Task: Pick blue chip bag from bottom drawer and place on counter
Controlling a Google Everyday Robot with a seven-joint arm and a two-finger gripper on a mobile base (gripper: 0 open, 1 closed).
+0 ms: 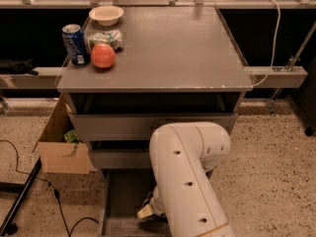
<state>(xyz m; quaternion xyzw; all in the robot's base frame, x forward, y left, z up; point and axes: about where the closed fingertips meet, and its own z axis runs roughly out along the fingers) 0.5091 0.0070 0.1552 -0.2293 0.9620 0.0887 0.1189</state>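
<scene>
The bottom drawer [123, 196] is pulled out below the cabinet, and its grey floor shows left of my arm. My white arm [190, 172] reaches down into it. The gripper [146, 211] is low inside the drawer; only a pale tip shows beside the arm, the rest is hidden. The blue chip bag is hidden from view. The counter [168, 48] is the flat grey top of the cabinet.
Along the counter's left side stand a blue soda can [75, 44], a red-orange round fruit [103, 56], a green-and-white packet [106, 37] and a pale bowl [106, 15]. A cardboard box [59, 142] sits on the floor left of the cabinet. Cables [29, 177] lie there too.
</scene>
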